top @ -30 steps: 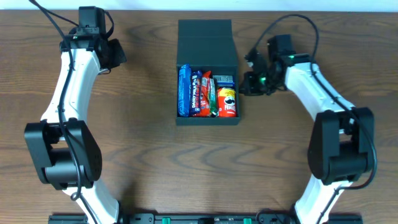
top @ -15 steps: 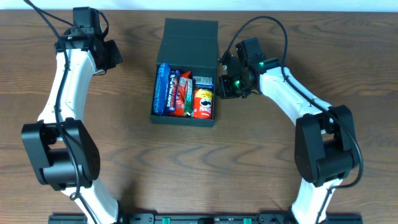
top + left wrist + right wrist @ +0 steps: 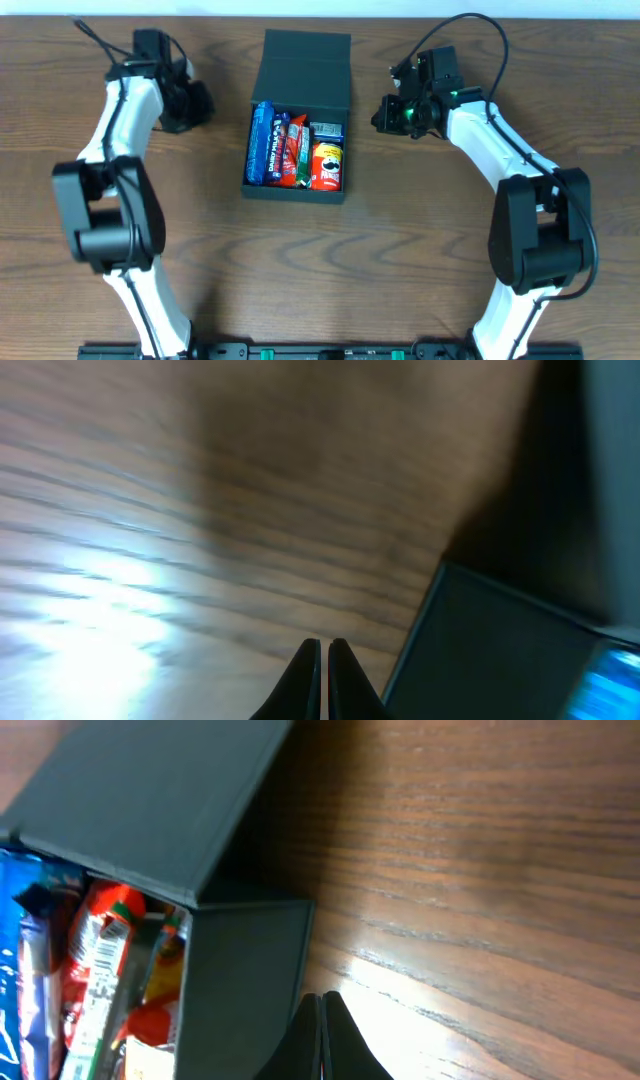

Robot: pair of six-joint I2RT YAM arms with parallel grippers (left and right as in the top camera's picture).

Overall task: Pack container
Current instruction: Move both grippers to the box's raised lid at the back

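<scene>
The container (image 3: 305, 65) lies between two clenched, empty pincers, just left of the right pincer (image 3: 320, 1001) and farther from the left pincer (image 3: 322, 649).

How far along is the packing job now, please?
Done: the snacks lie in the container. In hand: nothing; left gripper and right gripper are shut and empty beside it. Left: the lid stands open, so closing it probably remains.

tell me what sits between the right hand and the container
Only a bare strip of wooden table separates the right hand from the container. The overhead view shows it most clearly.
</scene>
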